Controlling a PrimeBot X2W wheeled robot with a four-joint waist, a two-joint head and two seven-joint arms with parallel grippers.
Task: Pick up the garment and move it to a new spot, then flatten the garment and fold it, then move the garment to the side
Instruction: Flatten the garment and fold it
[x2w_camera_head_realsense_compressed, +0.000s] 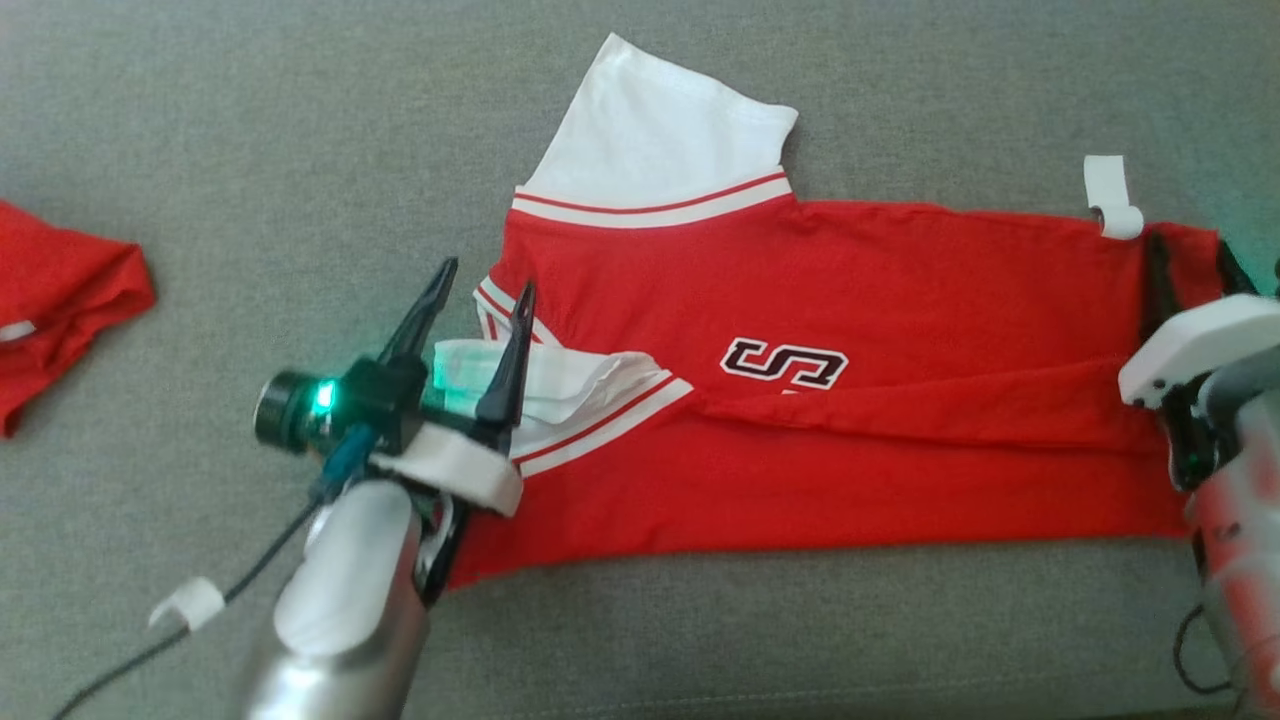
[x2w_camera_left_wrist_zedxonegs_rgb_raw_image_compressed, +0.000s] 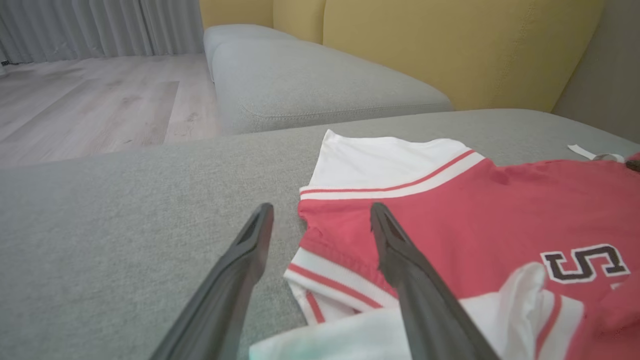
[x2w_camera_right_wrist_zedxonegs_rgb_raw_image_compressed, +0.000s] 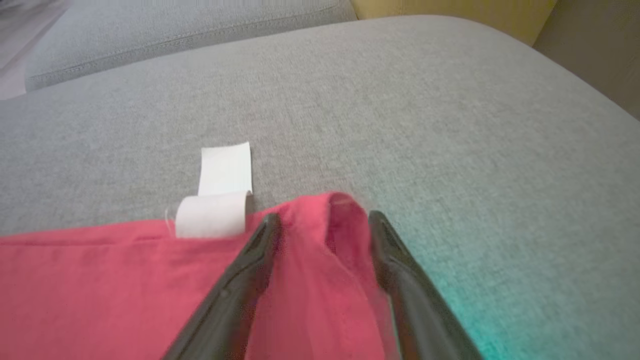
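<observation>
Where the left gripper (x2w_camera_head_realsense_compressed: 485, 275) is held spread wide, the red garment (x2w_camera_head_realsense_compressed: 900, 300) is met at its white-striped sleeve end, nothing pinched. One finger is placed over cloth, the other over the grey cushion (x2w_camera_head_realsense_compressed: 300, 150). The long axis is laid across to the right gripper (x2w_camera_right_wrist_zedxonegs_rgb_raw_image_compressed: 325, 216), whose fingers are parted around a raised hem fold, just beside a white label (x2w_camera_right_wrist_zedxonegs_rgb_raw_image_compressed: 220, 200).

Second red cloth (x2w_camera_head_realsense_compressed: 60, 290): cut off by the head view's left edge, kind unclear. Garment (x2w_camera_head_realsense_compressed: 850, 400): one corner is hidden beneath the left forearm (x2w_camera_head_realsense_compressed: 350, 580); the hem fold is blurred in the right wrist view. White label (x2w_camera_head_realsense_compressed: 1110, 195): print too small to read.
</observation>
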